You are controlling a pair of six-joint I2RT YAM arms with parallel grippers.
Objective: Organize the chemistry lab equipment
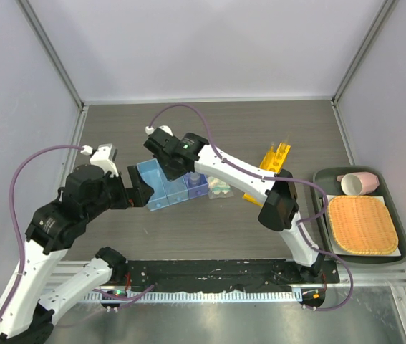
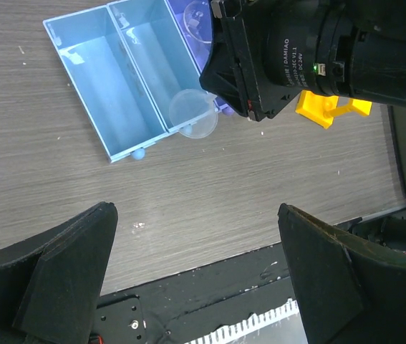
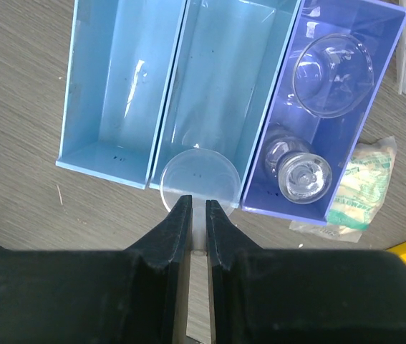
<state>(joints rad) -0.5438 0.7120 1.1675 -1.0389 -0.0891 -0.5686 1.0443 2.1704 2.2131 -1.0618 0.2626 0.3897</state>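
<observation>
- Three trays lie ahead of the right pincer (image 3: 197,204): two light blue, one purple.
- It is nearly closed, pinching the stem of one clear funnel (image 3: 199,175) just past its tips, over the near end of the middle tray (image 3: 217,86).
- Likely step: binning the funnel. Next, nudge it forward, then release.
- Right of the pincer, the purple tray (image 3: 385,50) holds two glass vessels (image 3: 331,64), with one packet (image 3: 360,190) beyond.
- The left pincer (image 2: 195,211) gapes wide, empty.

Dark tray (image 1: 394,188) at right, pink cup (image 1: 360,183) lying in it, orange woven mat (image 1: 362,225) beside
</observation>
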